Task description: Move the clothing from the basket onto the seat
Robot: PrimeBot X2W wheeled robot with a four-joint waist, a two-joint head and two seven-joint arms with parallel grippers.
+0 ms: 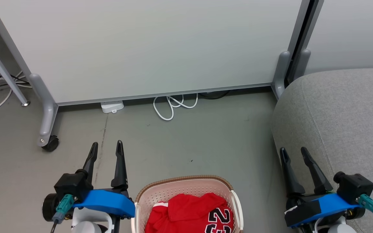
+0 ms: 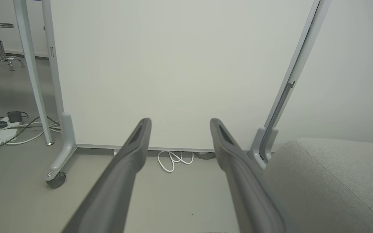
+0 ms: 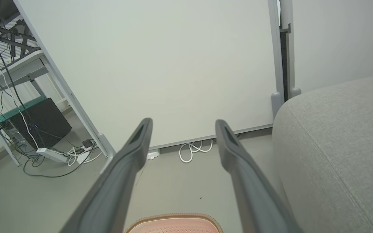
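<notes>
Above the grey floor [image 1: 189, 139], left claw [image 1: 107, 144] and right claw [image 1: 292, 149] spread, flanking the basket [image 1: 186, 179].

The bottom edge cuts off the basket [image 1: 184, 178] and clothing [image 1: 186, 213].

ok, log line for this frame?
clothing: in basket | seat: right of basket | left gripper: open, empty | right gripper: open, empty

Right gripper [image 3: 183, 122]: two dark fingers spread wide apart. Basket [image 3: 173, 218]: brown rim below, between finger bases. Seat [image 3: 335, 145]: grey, just right of right finger. Partition panel [image 3: 157, 64]: ahead, upright. White cable loop [image 3: 194, 149]: on floor at panel foot, beyond fingertips.
</notes>
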